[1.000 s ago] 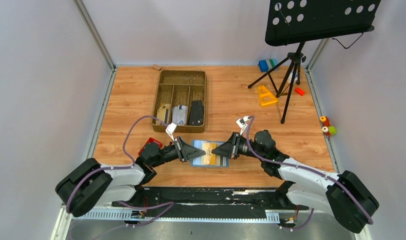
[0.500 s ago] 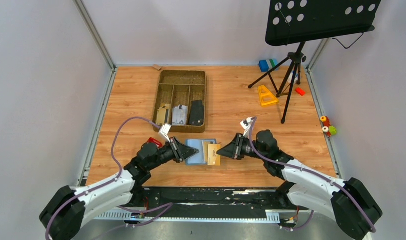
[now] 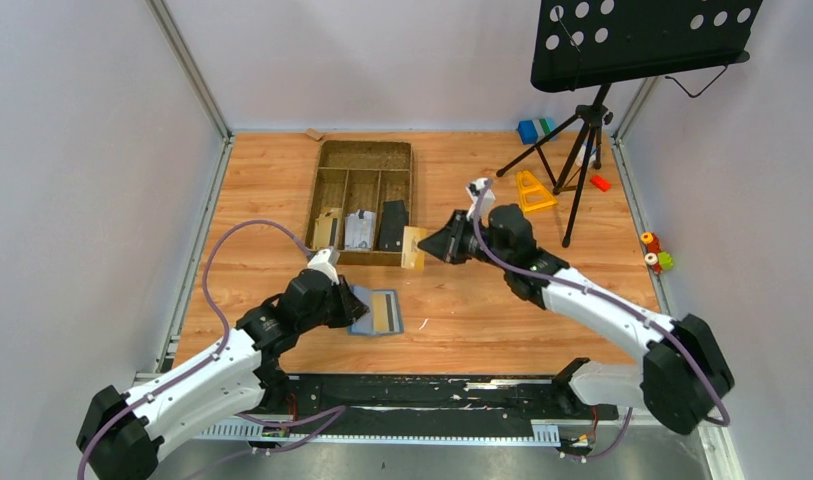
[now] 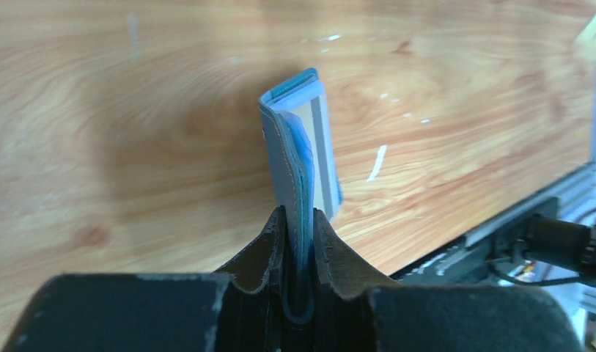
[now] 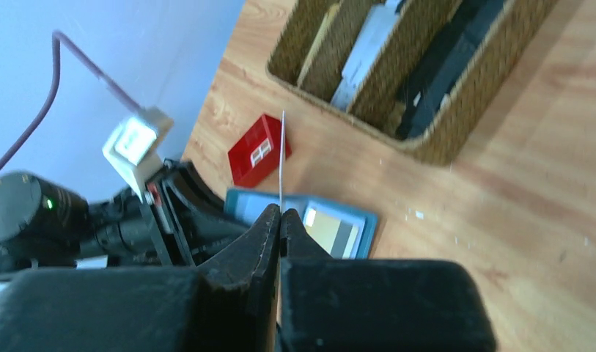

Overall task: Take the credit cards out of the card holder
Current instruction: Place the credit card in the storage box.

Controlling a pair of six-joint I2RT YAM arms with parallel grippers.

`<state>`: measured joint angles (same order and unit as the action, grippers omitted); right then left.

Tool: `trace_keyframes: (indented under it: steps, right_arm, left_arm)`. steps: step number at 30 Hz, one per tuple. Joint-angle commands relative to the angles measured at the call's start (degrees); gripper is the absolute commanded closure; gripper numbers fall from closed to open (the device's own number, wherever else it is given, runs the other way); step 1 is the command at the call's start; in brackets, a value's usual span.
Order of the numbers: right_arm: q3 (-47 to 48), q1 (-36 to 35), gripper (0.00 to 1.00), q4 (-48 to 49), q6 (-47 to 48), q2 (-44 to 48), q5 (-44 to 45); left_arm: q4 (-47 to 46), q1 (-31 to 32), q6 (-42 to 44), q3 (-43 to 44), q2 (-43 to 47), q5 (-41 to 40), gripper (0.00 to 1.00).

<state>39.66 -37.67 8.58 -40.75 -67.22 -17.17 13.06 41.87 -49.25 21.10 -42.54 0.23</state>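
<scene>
— Two claws, both clamped? What is in the left one?
— The left claw (image 4: 298,220) is pinched tight on one edge of the card holder (image 4: 286,158), slate-blue outside and brighter blue inside. Its wrist view sees the holder edge-on, sticking out ahead of the fingertips. A pale strip runs along its side, and I can't tell what that is.
— And the right?
— The right claw (image 5: 281,220) grips a tan credit card (image 3: 414,247), only a thin line in its own view. Beyond those fingertips that view shows a striped card (image 5: 331,231) lying in the holder, and a red block (image 5: 259,150) past it, which the top view does not show. From above, the gripped card is just beside the brown tray (image 3: 362,257), well apart from the left claw.
</scene>
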Motion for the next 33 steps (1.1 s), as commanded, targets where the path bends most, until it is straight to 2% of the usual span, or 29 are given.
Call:
trace_keyframes:
  steps: [1, 8, 13, 16, 23, 33]
  right_arm:
    - [9.8, 0.2, 1.00, 1.1, 3.9, -9.3, 0.2]
    - [25.7, -1.2, 1.00, 8.4, -0.7, -28.7, -7.3]
    - [38.1, -4.3, 1.00, 8.1, -2.8, -40.6, -5.9]
    - [43.6, -5.6, 1.00, 8.1, -4.5, -46.7, -1.4]
    - [54.2, -7.4, 1.00, 7.1, -6.7, -57.8, 2.4]
    - [60.2, -8.9, 0.97, 7.7, -7.3, -65.8, 5.7]
  left_arm:
    - [10.5, -0.2, 2.9, 2.7, 2.2, -6.8, 1.00]
    - [18.2, -0.2, 2.1, 3.5, 4.2, -13.3, 1.00]
    - [22.1, -0.3, 0.1, 3.6, 4.1, -17.8, 1.00]
    - [20.1, -0.3, -0.3, 2.4, 5.1, -17.7, 1.00]
    - [18.0, -0.3, 0.5, 0.0, 10.6, -18.6, 1.00]
    - [18.6, -0.3, 0.9, -1.7, 13.5, -19.5, 1.00]
